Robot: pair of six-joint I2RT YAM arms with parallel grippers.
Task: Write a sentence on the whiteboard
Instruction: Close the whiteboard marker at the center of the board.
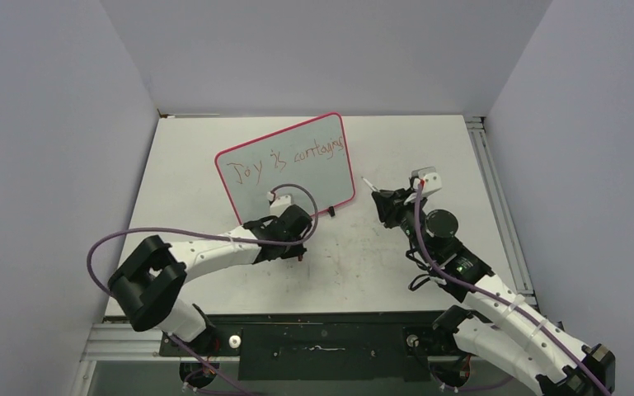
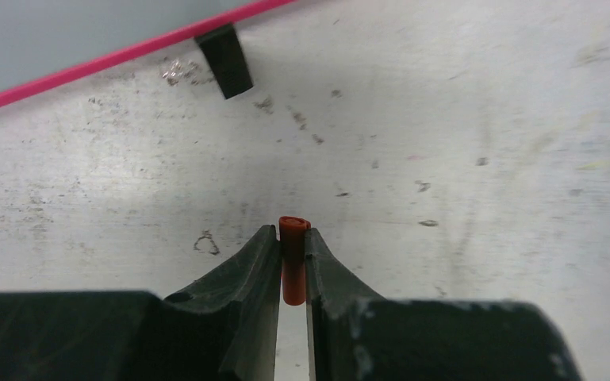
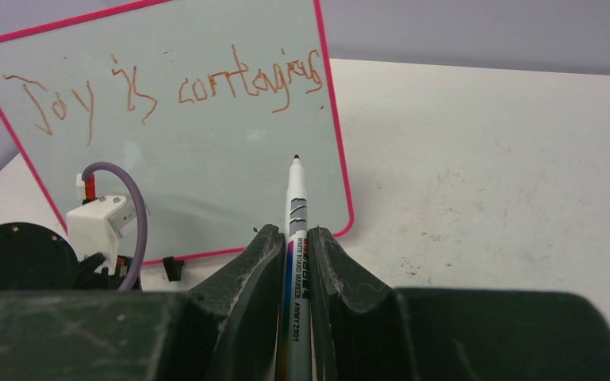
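Note:
The whiteboard, pink-framed, stands tilted on the table at the back middle. The sentence runs along its upper part in thin reddish handwriting, and the right wrist view shows this sentence on the whiteboard. My left gripper is low over the table just in front of the board, shut on a small red marker cap between its jaws. To the right of the board, my right gripper is shut on a white marker, its uncapped tip pointing at the board.
The board's black foot and pink lower frame lie just beyond the left gripper. The scuffed white table is closed in by grey walls on three sides. A metal rail runs along its right edge.

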